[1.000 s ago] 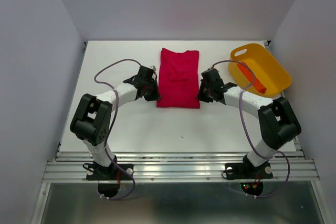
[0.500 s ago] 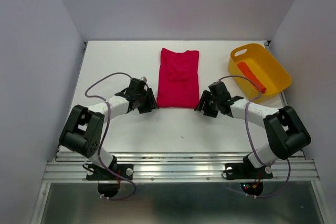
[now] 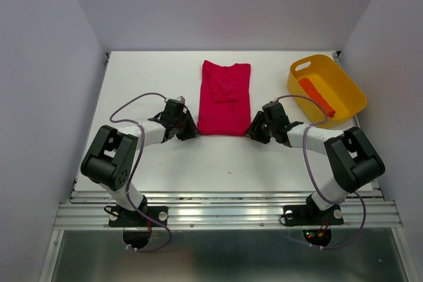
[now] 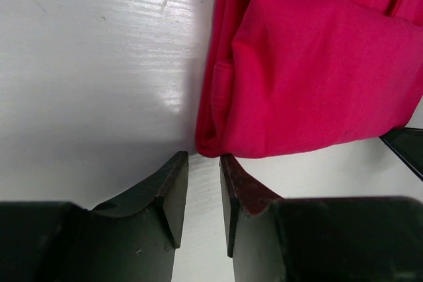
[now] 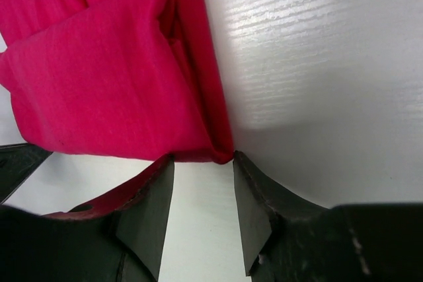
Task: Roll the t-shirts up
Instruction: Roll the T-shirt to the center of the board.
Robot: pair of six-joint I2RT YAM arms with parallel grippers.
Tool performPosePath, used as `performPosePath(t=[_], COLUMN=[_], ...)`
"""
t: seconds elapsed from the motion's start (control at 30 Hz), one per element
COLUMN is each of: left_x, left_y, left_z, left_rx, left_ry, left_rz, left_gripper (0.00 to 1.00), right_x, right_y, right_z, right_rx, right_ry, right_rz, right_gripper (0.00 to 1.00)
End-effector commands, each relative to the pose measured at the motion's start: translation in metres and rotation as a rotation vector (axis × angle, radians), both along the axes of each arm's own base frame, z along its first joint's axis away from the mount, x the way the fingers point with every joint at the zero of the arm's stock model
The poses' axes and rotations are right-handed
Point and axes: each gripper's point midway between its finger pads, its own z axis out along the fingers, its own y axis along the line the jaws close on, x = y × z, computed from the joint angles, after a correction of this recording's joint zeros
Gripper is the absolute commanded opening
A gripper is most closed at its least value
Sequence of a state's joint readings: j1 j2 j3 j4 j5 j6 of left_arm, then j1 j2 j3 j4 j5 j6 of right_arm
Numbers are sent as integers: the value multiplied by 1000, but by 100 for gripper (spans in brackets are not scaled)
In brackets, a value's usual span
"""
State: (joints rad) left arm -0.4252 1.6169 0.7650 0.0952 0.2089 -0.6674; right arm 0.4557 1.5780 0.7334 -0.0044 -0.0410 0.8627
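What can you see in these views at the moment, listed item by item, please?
crimson t-shirt: one, crimson, folded flat at the middle of the table
orange-red t-shirt: one, orange-red, a narrow roll lying in the tub
tub: one, yellow, with handles, far right part of the table
table: one, white, under everything
left arm: one, black and white, reaching to the crimson t-shirt's near left corner
right arm: one, black and white, reaching to its near right corner
left gripper: one, black, jaws apart at that corner
right gripper: one, black, jaws apart at its corner
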Motion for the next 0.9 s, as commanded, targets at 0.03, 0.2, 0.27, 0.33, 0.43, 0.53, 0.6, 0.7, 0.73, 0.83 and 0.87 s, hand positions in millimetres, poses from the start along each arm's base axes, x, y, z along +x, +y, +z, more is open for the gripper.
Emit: performPosePath(t=[0.03, 0.2, 0.27, 0.33, 0.43, 0.53, 0.6, 0.7, 0.73, 0.83, 0.87], left_x=[2, 6, 8, 9, 11, 13, 14, 15, 15, 14, 13], left_y=[1, -3, -4, -5, -6, -7, -7, -6, -6, -4, -3], left_z=[-8, -8, -8, -8, -8, -6, -5, -4, -3, 2, 3], left_rx=[5, -4, -6, -6, -10, -12, -12, -9, -10, -10, -9], left_ry=[-4, -9, -8, -7, -7, -10, -12, -15, -17, -29, -33], left_rz=[16, 6, 7, 4, 1, 3, 6, 12, 14, 21, 21], left_gripper=[36, 33, 30, 27, 16, 6, 0, 0, 0, 0, 0], right_x=[12, 14, 14, 15, 17, 17, 18, 17, 17, 17, 16], right_y=[-8, -8, -7, -7, -6, -6, -6, -6, -6, -7, -7], right_z=[-10, -9, -9, -8, -6, -5, -5, -6, -6, -2, -2], right_rx=[-26, -27, -26, -27, -27, -28, -31, -32, -31, -32, -35], right_ry=[-12, -15, -15, -17, -22, -26, -28, -27, -27, -33, -32], right_rz=[-39, -37, -36, -36, -34, -28, -27, -26, -25, -24, -21], right_gripper=[44, 37, 33, 29, 18, 10, 5, 1, 1, 1, 1])
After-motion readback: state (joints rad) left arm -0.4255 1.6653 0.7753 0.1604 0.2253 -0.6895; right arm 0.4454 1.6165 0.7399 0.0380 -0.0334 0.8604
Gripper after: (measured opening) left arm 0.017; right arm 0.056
